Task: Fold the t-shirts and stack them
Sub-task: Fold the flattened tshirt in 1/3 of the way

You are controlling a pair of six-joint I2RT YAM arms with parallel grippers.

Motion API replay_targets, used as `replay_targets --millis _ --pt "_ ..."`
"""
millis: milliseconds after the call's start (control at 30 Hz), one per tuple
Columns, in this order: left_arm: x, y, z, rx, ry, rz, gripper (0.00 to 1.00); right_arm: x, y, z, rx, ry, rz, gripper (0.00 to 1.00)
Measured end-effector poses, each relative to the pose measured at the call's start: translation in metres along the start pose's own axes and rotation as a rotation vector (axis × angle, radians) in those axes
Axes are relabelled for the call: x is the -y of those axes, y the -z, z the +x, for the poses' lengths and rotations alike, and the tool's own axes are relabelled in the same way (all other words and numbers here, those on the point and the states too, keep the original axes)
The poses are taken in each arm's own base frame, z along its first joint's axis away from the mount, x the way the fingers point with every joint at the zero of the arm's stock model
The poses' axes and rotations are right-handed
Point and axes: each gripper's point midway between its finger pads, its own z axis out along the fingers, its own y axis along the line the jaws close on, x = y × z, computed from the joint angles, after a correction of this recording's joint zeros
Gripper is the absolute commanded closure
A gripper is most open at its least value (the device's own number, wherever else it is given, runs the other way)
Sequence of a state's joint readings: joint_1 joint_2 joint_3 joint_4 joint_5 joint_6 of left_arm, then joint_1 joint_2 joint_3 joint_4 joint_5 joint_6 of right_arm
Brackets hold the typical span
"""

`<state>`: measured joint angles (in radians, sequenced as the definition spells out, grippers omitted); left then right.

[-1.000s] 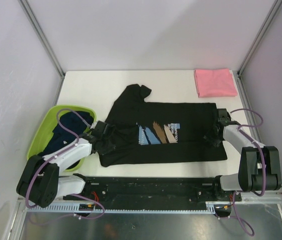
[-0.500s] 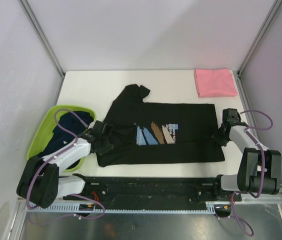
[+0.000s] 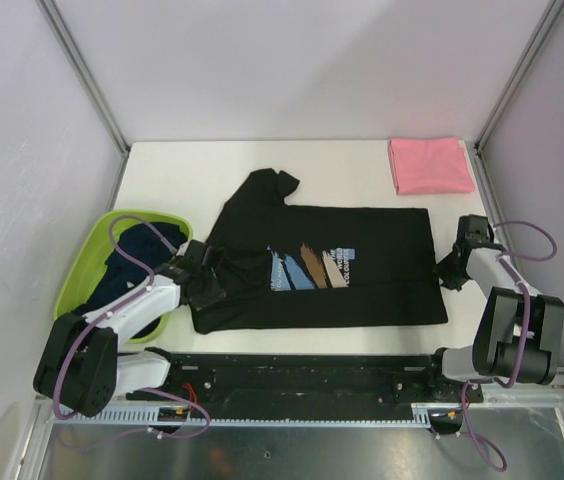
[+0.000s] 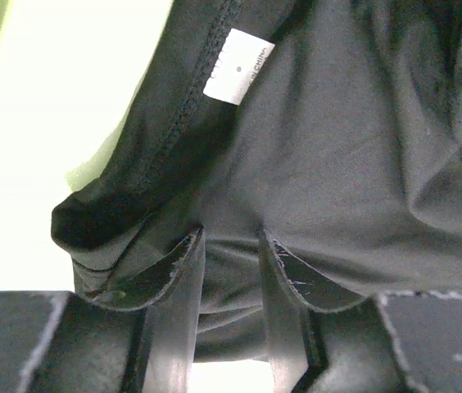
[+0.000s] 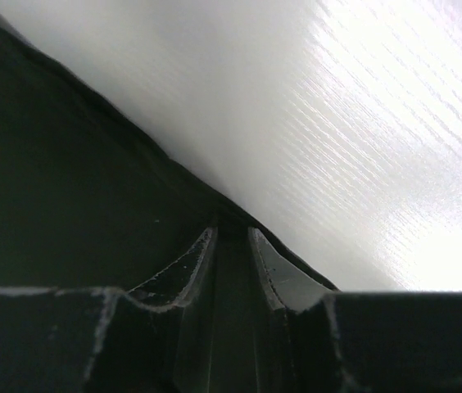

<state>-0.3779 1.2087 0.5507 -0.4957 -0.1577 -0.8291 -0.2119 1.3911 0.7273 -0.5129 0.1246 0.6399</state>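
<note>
A black t-shirt [image 3: 382,265] lies spread flat across the near half of the white counter [image 3: 192,175], with its blue, brown and white chest print [image 3: 312,267] facing up. The collar end is toward the left arm and the hem toward the right arm. One sleeve [image 3: 272,185] points toward the back of the counter.

The left end effector [image 3: 205,285] sits low on the shirt's left edge, just beside the lime-green basin [image 3: 77,270] at the counter's left side. The left wrist view shows its fingers [image 4: 183,266] part open over the black cloth. A white label [image 4: 239,67] lies on the fabric just beyond them.

The right end effector [image 3: 449,272] rests at the opposite end, on the hem at the shirt's right edge. The right wrist view shows its fingertips [image 5: 202,250] nearly pressed together with the dark edge of the cloth lying beneath them. Bare bright counter runs off to the right of that edge.

Dark navy t-shirts [image 3: 132,258] sit heaped inside the basin. A pink t-shirt [image 3: 430,165] lies folded into a neat rectangle in the far right corner of the counter, well apart from the black one.
</note>
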Motion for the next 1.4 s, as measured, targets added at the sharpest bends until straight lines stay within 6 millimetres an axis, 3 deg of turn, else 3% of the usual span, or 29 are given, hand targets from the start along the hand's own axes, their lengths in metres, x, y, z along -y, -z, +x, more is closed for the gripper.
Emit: replay_targets --millis 133,233,300,433,567,700,967,1167,1400 --pt "-0.002 0.004 -0.001 -0.010 -0.038 -0.008 0.56 -0.019 0.020 -0.016 0.058 0.028 -0.061 0.73" --pt "0.003 0.011 -0.007 -0.008 -0.066 0.005 0.56 -0.052 0.044 -0.022 0.116 0.086 -0.157 0.73" --pt "0.014 0.018 -0.017 0.006 -0.076 0.035 0.56 -0.079 0.059 -0.016 0.137 0.148 -0.238 0.73" --pt "0.041 0.036 -0.046 0.068 -0.075 0.103 0.56 -0.128 0.077 0.018 0.126 0.288 -0.389 0.72" --pt "0.063 0.043 -0.075 0.120 -0.069 0.114 0.58 -0.166 0.081 0.061 0.080 0.410 -0.497 0.68" --pt "0.072 0.026 -0.093 0.129 -0.065 0.055 0.59 -0.202 0.078 0.100 0.032 0.512 -0.563 0.65" --pt "0.060 -0.014 -0.100 0.084 -0.059 -0.092 0.59 -0.280 0.079 0.181 -0.046 0.677 -0.720 0.63" --pt "0.064 -0.026 -0.114 0.088 -0.038 -0.121 0.69 -0.319 0.073 0.217 -0.075 0.732 -0.775 0.62" --pt "0.071 -0.038 -0.121 0.078 -0.032 -0.128 0.94 -0.345 0.078 0.240 -0.085 0.768 -0.814 0.61"
